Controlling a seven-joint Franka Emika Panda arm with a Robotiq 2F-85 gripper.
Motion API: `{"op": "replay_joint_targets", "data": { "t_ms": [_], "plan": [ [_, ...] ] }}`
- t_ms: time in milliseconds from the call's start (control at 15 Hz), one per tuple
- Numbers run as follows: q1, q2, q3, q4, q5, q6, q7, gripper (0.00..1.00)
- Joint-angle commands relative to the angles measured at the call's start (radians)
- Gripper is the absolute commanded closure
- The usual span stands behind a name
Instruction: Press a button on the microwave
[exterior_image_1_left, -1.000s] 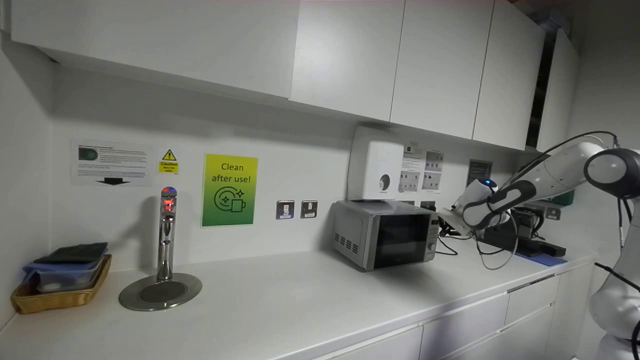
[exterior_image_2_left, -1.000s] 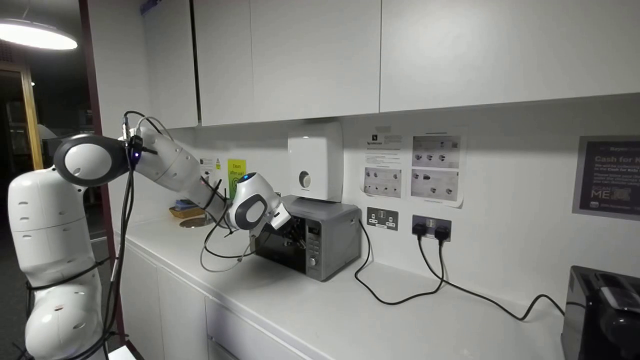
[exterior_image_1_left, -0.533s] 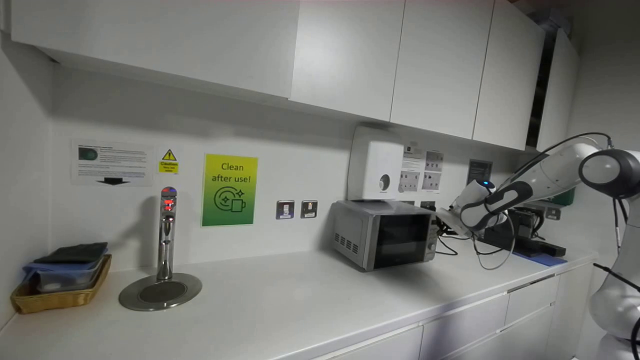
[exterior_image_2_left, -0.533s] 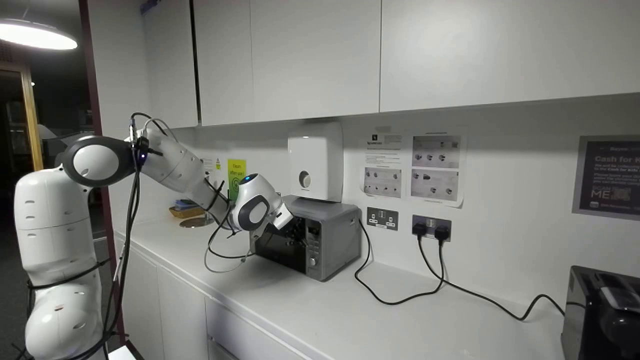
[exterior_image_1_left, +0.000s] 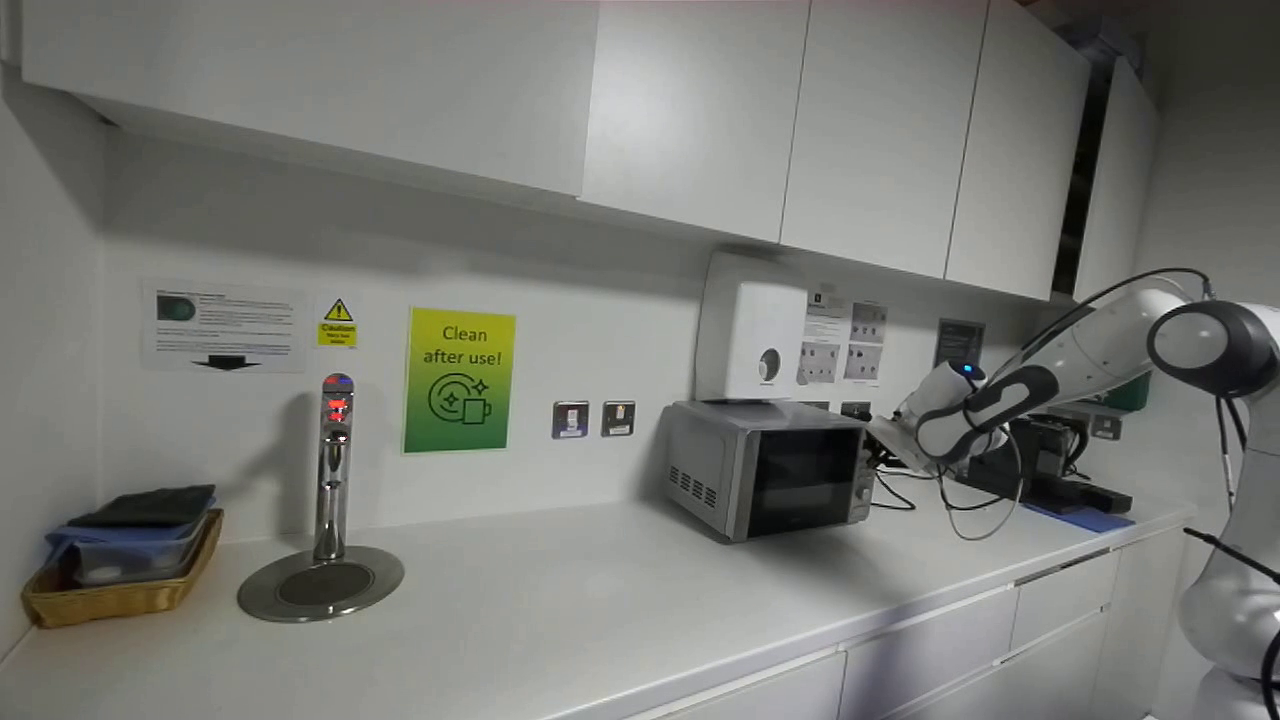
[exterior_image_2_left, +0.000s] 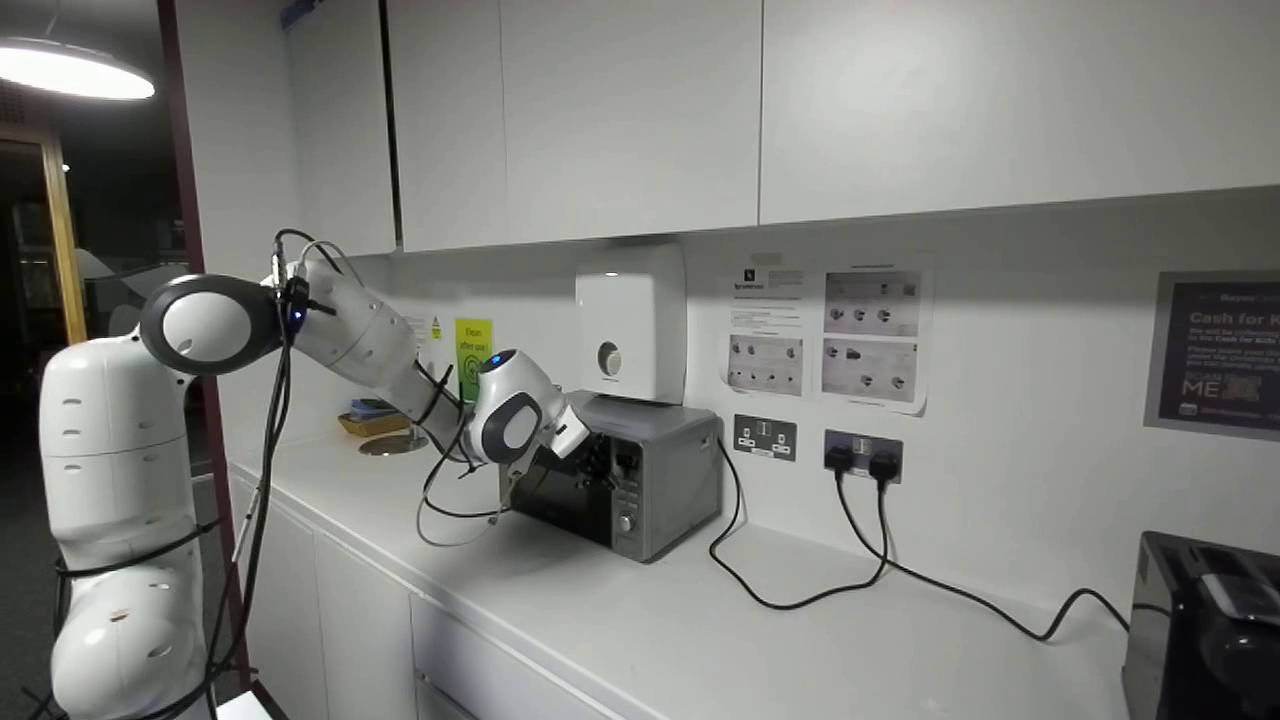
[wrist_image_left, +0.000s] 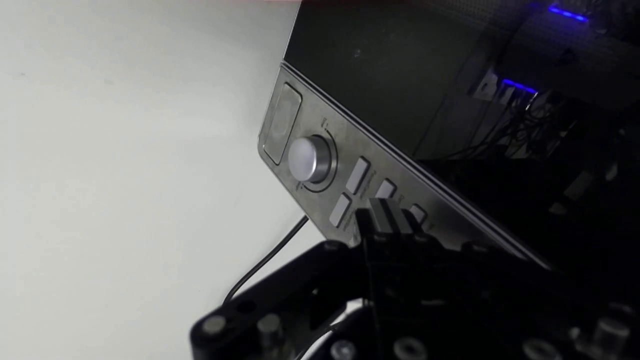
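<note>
White counter (exterior_image_1_left: 560, 610), wicker basket (exterior_image_1_left: 115, 602), chrome tap (exterior_image_1_left: 331, 510), silver microwave (exterior_image_1_left: 768, 474), blue mat (exterior_image_1_left: 1090, 518)

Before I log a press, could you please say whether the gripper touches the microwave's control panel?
Cannot tell: the wrist view shows the gripper overlapping the control panel, hiding any contact or gap; neither exterior view settles it.
</note>
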Motion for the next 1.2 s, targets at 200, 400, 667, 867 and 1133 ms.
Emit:
{"op": "replay_joint_targets", "data": {
  "t_ms": [200,400,667,867,1133],
  "plan": [
    [0.002,0.032,-0.004,0.035,-0.043,0.045,0.018,1.00],
    [0.002,0.044,-0.005,0.049,-0.049,0.044,0.019,1.00],
    [0.003,0.052,-0.006,0.058,-0.051,0.044,0.020,1.00],
    [0.003,0.055,-0.007,0.060,-0.053,0.045,0.021,1.00],
    [0.004,0.060,-0.006,0.064,-0.054,0.046,0.022,1.00]
  ]
}}
